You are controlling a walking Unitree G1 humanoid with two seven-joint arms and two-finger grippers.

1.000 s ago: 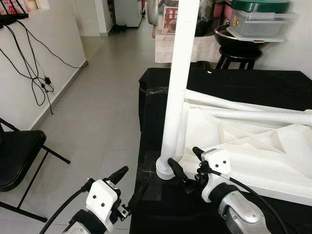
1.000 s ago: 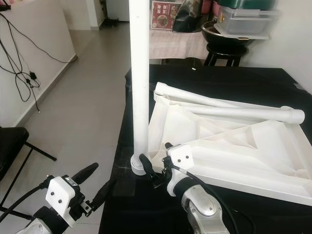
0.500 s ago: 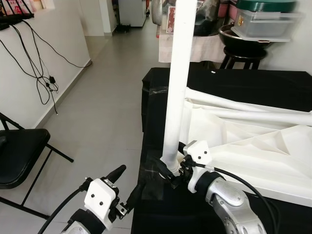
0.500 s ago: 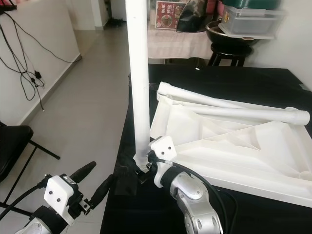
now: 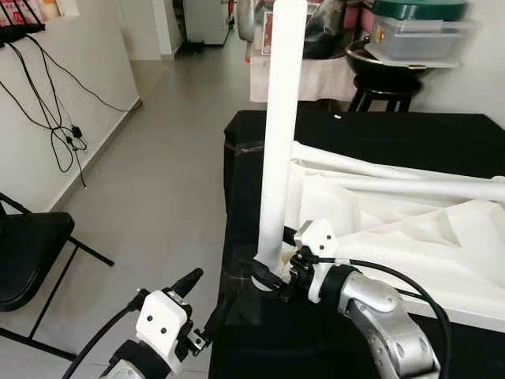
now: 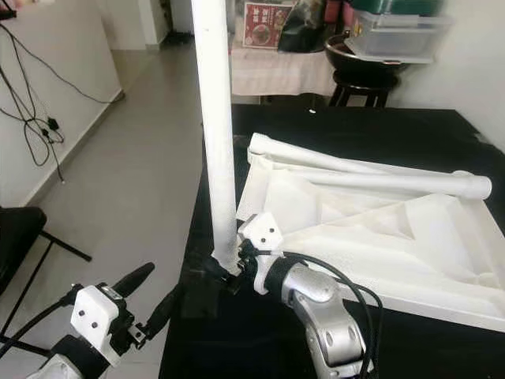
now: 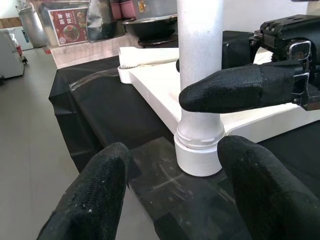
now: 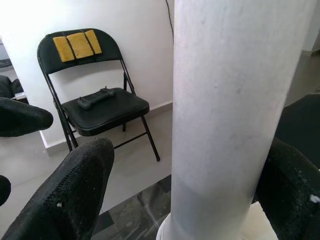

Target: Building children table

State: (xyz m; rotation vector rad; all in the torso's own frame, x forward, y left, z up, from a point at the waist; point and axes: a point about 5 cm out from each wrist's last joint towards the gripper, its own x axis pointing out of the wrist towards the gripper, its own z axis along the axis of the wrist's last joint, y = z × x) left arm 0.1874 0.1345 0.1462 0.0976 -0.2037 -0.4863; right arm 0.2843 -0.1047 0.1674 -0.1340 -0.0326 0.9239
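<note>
So the kids' table is seen flipped upside down on a black-covered tabletop, all white plastic with ribs showing on the underside. One white leg is stood upright at the near left corner, with its base set in the upturned top's round corner socket. Two more white legs are laid flat across the upturned top.

Not much writing can be made out: a red poster is spotted in the back, but its text is too small to read.

The right gripper is placed at the foot of the upright leg, jaws spread on either side of it; whether the leg is actually pinched can't be told. The left gripper is held low just off the tabletop's left edge, jaws wide apart with nothing between them, aimed at the leg's base. A black folding chair is parked by the wall.
</note>
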